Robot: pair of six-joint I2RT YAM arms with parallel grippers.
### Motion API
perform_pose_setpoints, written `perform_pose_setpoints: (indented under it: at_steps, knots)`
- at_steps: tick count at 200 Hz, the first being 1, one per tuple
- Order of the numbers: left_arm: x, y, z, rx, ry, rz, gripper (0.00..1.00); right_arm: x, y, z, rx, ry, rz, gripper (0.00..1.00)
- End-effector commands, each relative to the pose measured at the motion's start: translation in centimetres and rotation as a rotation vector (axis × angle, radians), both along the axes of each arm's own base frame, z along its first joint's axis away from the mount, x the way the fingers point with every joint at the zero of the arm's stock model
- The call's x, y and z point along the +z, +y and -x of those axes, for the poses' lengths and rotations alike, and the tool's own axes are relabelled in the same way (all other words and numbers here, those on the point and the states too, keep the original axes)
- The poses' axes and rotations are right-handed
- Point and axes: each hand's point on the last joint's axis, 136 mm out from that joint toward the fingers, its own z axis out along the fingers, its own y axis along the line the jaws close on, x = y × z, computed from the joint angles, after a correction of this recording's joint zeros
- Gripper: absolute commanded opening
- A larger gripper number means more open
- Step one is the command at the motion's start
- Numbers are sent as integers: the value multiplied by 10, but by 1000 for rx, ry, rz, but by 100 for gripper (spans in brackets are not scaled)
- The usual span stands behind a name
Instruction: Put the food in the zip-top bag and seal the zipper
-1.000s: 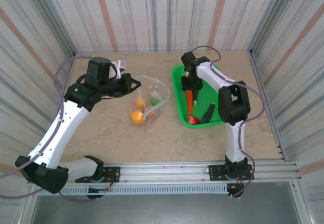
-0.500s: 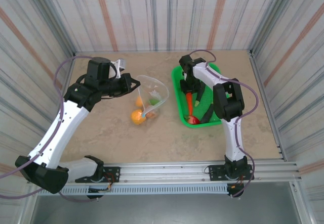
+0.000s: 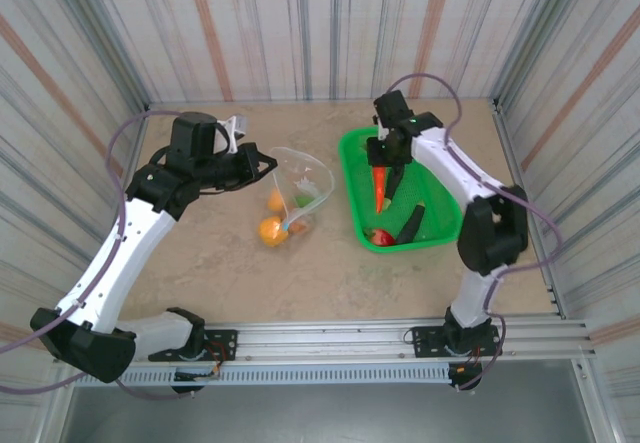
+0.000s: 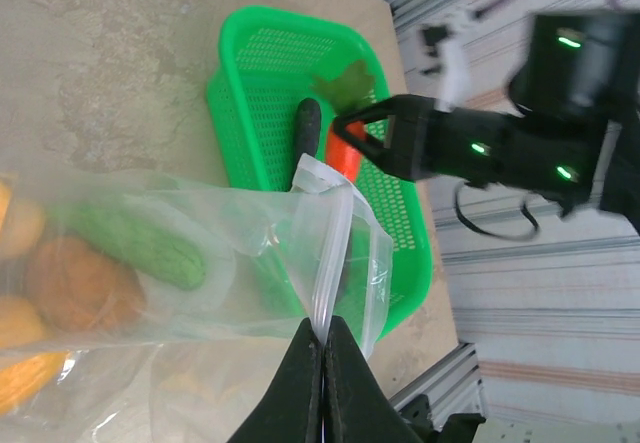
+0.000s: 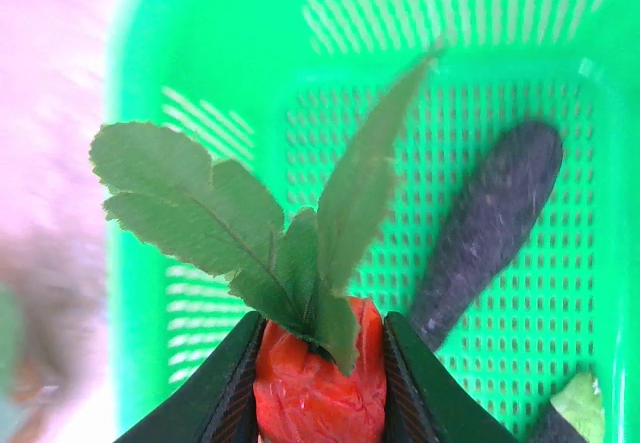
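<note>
Top external view: our right hand (image 3: 384,163) has just closed on the carrot (image 3: 379,191) and begun lifting it from the green basket (image 3: 348,178), where a second ago it lay under wider-set fingers. The right wrist view has both fingers pressed against the carrot's orange top, just beneath the leaves, above the basket floor. We judge the pick made and the carry to the bag (image 3: 300,188) next. Our left hand (image 4: 323,361) is clamped on the zip strip (image 4: 333,243), holding the mouth up and open toward the basket. A cucumber (image 4: 145,248) and oranges (image 3: 270,230) show through the plastic. An eggplant (image 3: 411,223) and a red fruit (image 3: 381,236) wait in the basket
</note>
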Motion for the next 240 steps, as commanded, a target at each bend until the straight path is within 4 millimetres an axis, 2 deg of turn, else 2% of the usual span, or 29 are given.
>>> perform_pose_setpoints:
  at_steps: [1, 33, 53, 101, 129, 152, 177, 206, 240]
  knots:
    - [0, -8, -2, -12, 32, 68, 0, 65, 11, 3, 25, -233, -164, 29]
    - [-1, -13, -4, -24, 64, 95, 0, 147, 28, 31, 160, -549, -334, 27]
    - [-2, -15, -4, -24, 77, 101, 0, 187, 45, 55, 282, -767, -371, 25]
    - [-4, -14, -5, -12, 98, 113, 0, 259, 71, 96, 447, -976, -447, 26]
    - [-3, -13, -6, -7, 111, 136, 0, 288, 89, 120, 531, -1083, -522, 29]
    - [-3, -11, -9, 6, 130, 164, 0, 289, 112, 132, 596, -1101, -576, 30]
    - [-3, -4, -14, 46, 153, 185, 0, 278, 134, 142, 650, -1164, -610, 31]
    - [1, -3, -18, 56, 176, 226, 0, 252, 153, 138, 654, -1168, -613, 34]
    - [3, -4, -22, 67, 176, 244, 0, 219, 162, 127, 576, -1135, -666, 35]
